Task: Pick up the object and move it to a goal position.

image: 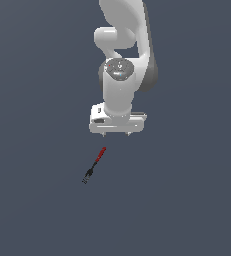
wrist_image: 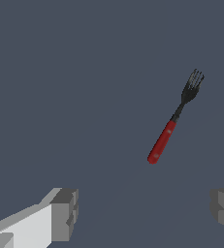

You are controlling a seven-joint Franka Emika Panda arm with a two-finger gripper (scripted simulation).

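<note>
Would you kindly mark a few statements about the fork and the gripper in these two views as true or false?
1. The gripper is shut on the fork. False: its fingers stand apart and hold nothing.
2. The fork has a red handle and black prongs. True.
3. The fork lies apart from the gripper. True.
4. In the exterior view, the prongs point toward the gripper. False: the handle end is nearer it.

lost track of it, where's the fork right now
In the exterior view the fork lies on the floor just below the open gripper, slightly toward that view's left, untouched.
</note>
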